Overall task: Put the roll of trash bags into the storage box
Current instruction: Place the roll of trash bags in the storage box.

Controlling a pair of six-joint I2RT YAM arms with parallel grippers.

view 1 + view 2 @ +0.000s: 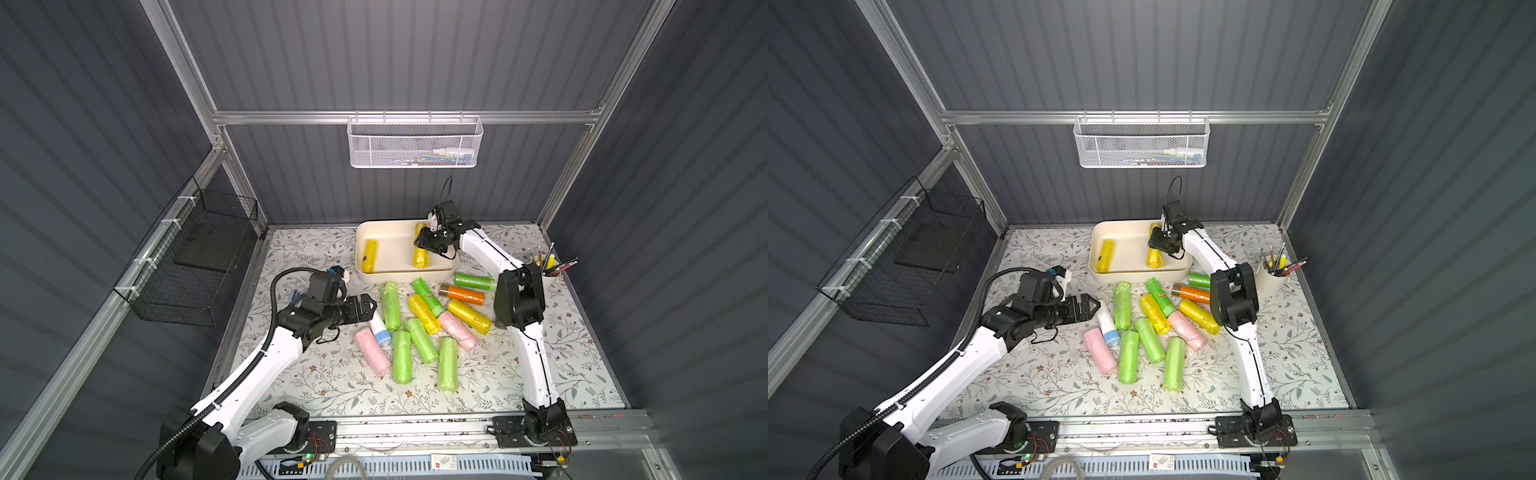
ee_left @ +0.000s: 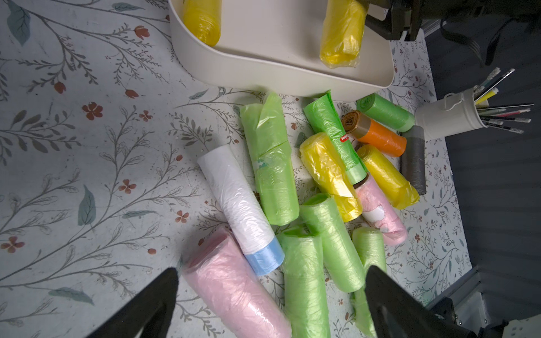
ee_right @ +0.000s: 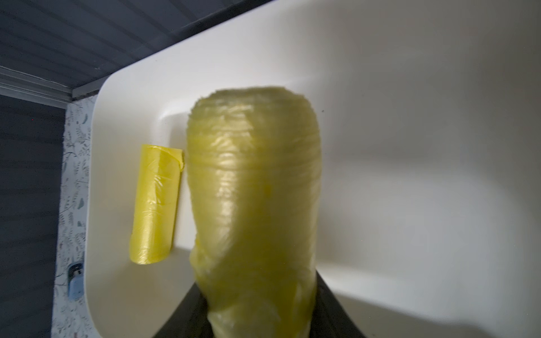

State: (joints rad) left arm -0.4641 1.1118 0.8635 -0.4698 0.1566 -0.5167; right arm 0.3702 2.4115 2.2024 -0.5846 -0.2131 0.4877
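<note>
The left end effector hangs over the left of the counter with its jaws wide apart and nothing between them. It points toward the near edge of the heap of loose rolls, closest to the white roll with a blue end and the pink roll.

Behind the heap, toward the back wall, sits the storage box. One yellow roll already lies flat on its floor near the left wall, so that delivery looks finished.

A second yellow roll is inside the box's outline, toward its right side. The right end effector is closed narrowly on one end of it; the right wrist view shows a dark finger on either side of the plastic. Whether the free end rests on the floor of the box or hangs just above it cannot be told.

I judge this roll to be at the point of release: carried in, not yet let go.

Right of the box and in front of it, the rest of the heap remains on the counter (green, yellow, pink, orange and one grey, a dozen or so in all). If every roll is meant to go in, most of the work is still ahead.
</note>
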